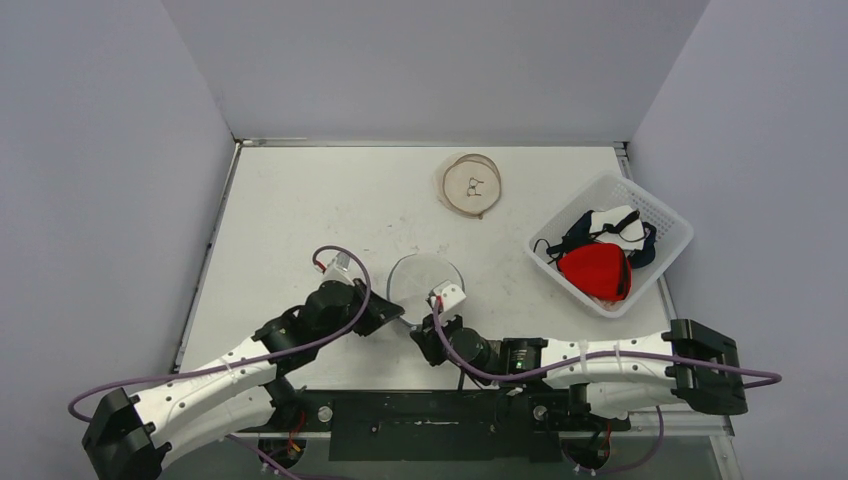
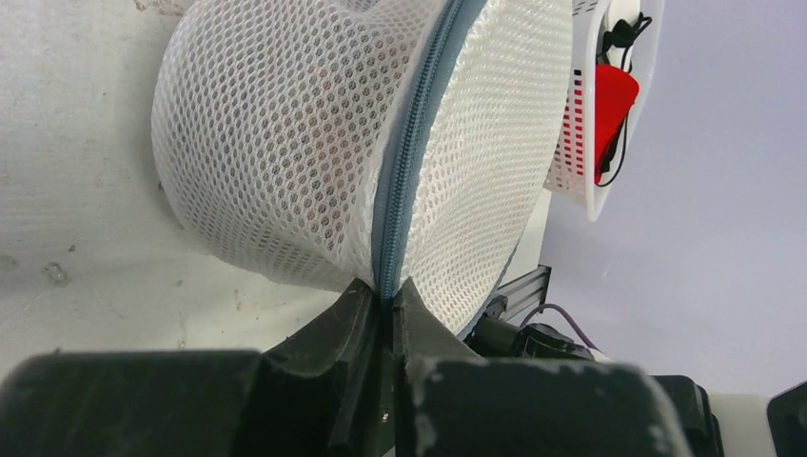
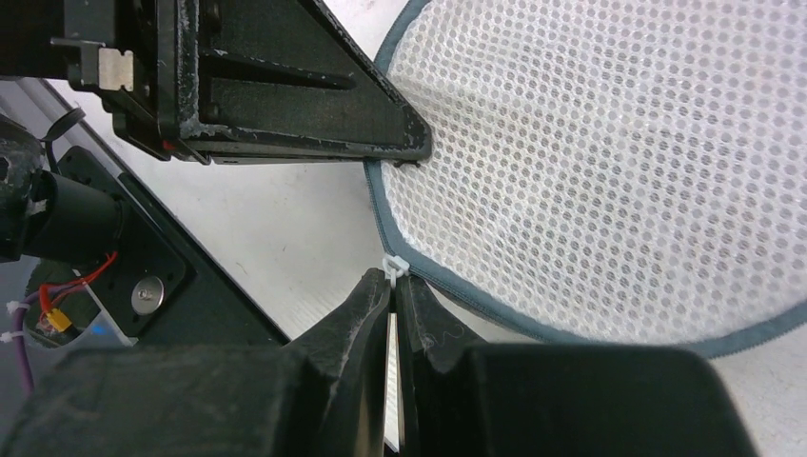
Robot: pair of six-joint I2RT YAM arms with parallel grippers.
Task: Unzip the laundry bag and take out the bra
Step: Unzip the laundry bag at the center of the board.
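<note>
Near the lower centre of the top view, the left gripper (image 2: 388,293) is clenched on the grey zipper (image 2: 404,171) of the mesh laundry bag (image 1: 420,277), which sits on the desk (image 1: 300,220) between both arms. Right of it, the right gripper (image 3: 393,282) pinches the bag's white pull tab (image 3: 394,266).

Soft, even overhead light fills the top view. The white counter (image 1: 300,220) reads bright without glare, the arms (image 1: 230,375) throw only faint, blurred shadows, and focus is sharp throughout. In the left wrist view the mesh bag (image 2: 285,143) is crisp and brightly lit, nearly washed out at its upper right, with a grey shadow beneath it on the counter. The left pincer (image 2: 385,293) is a dark mass with little detail. In the right wrist view the right pincer (image 3: 392,283) looks equally black and slightly soft, while the mesh stays sharp.
</note>
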